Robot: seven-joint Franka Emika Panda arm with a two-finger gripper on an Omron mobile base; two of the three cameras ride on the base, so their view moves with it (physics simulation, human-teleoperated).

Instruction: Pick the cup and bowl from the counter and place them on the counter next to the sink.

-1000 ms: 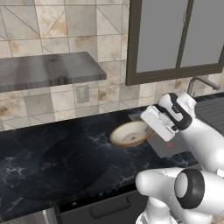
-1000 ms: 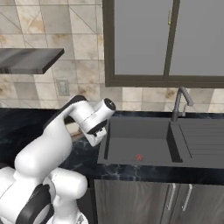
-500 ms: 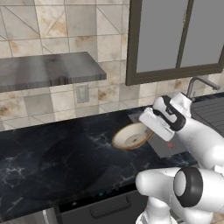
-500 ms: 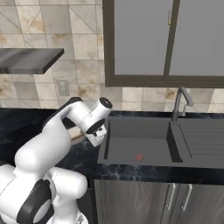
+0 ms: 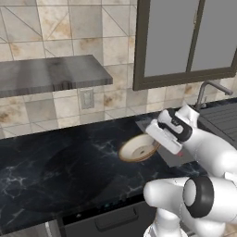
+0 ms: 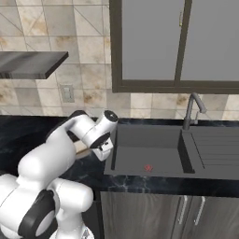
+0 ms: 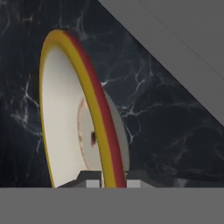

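My gripper (image 5: 156, 140) is shut on the rim of the bowl (image 5: 138, 148), a shallow cream bowl with a golden-brown rim. The bowl hangs tilted just above the black marble counter (image 5: 55, 162), next to the left edge of the grey sink (image 6: 149, 154). In the hand view the bowl (image 7: 65, 122) stands on edge, its rim pinched between my fingertips (image 7: 89, 179) at the bottom. From the right base view my gripper (image 6: 103, 150) sits at the sink's left rim, and a tan sliver of the bowl (image 6: 82, 152) peeks out behind the arm. The cup is out of view.
A curved metal faucet (image 6: 193, 108) rises behind the sink, with the ribbed drainboard (image 6: 214, 149) to its right. A grey wall shelf (image 5: 46, 74) hangs over the left stretch of counter. A wall outlet (image 5: 86, 98) and dark-framed upper cabinets (image 5: 185, 41) are behind.
My hand has dipped slightly toward the counter with the bowl still in its grip, and the bowl now tilts a bit more.
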